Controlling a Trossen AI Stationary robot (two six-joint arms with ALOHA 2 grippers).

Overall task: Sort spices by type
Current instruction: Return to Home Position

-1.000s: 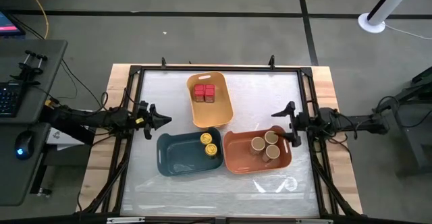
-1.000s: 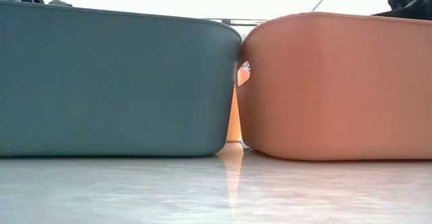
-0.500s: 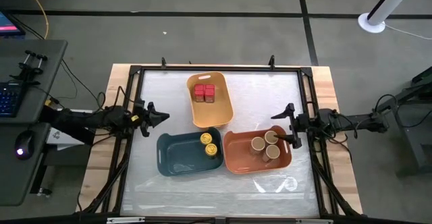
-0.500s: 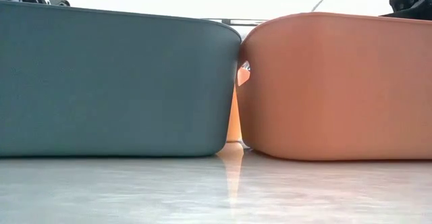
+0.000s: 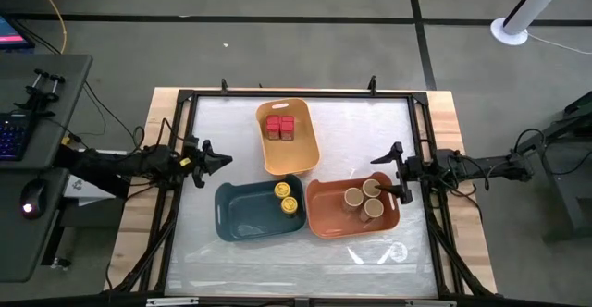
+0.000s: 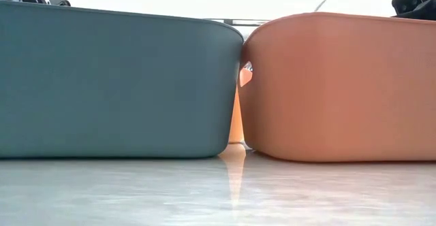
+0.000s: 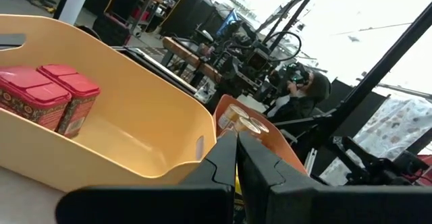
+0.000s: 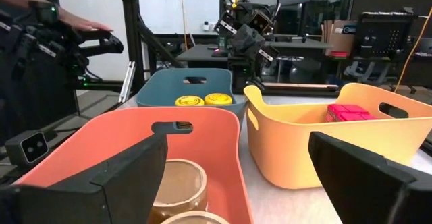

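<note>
Sorting looks finished; I'd judge only the return to rest is left.

The right gripper has its jaws spread wide and holds nothing. It hangs over the closest rim of the orange plastic bin. The three tan-lidded cylindrical jars stand just ahead of the jaws, inside that bin. Risk: a low pull-back hooks a finger on the rim, drags the bin and topples jars.

The left gripper has its jaws pressed together, empty. The teal plastic bin with the two yellow-lidded round jars sits ahead and to one side, apart. The two red boxy tins sit in the yellow plastic bin, between the two grippers.

Room: bare white table cover lies ahead of the left jaws. The black frame rail runs close behind each gripper, so there is little slack there.
</note>
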